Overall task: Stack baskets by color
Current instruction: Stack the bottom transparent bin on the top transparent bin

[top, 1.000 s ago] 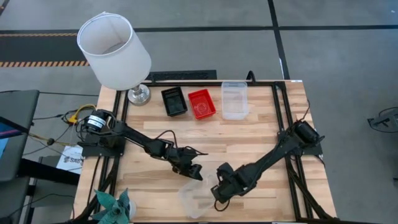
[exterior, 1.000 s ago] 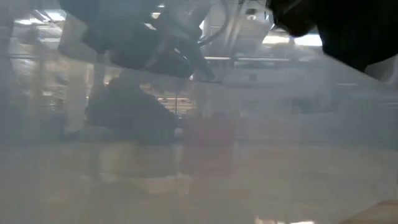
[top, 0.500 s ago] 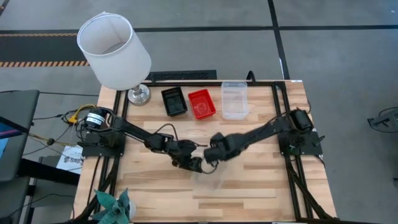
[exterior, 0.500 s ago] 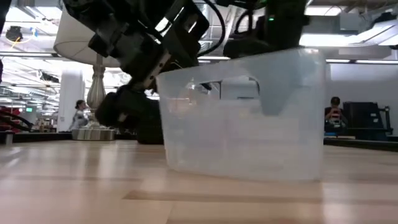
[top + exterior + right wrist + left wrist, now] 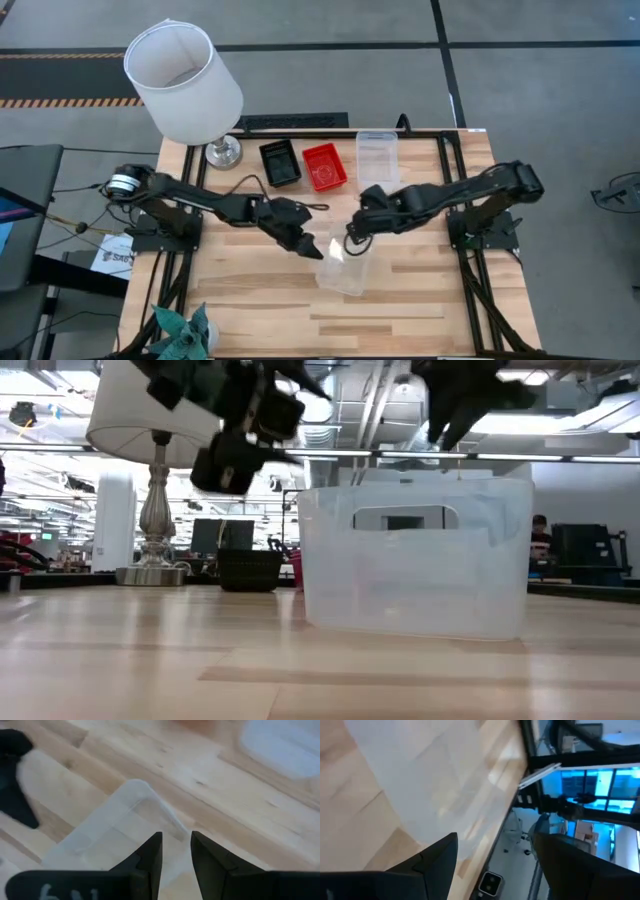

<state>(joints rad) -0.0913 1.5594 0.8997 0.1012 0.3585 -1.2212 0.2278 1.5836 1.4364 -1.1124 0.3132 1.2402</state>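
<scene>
Clear basket (image 5: 345,266) now released, mid-table.

A white drum-shaped fabric lampshade (image 5: 183,82) sits on a silver metal lamp base (image 5: 224,152) at the far left corner of the light wooden slatted table (image 5: 420,290). A black metal frame (image 5: 445,170) runs along the table's edges. A green spiky artificial plant (image 5: 185,332) stands at the near left corner. Yellow and black cables (image 5: 105,187) lie off the table's left side, beside a white printed paper sheet (image 5: 108,258). The grey floor (image 5: 540,90) carries a yellow-and-black hazard stripe (image 5: 60,102).
</scene>
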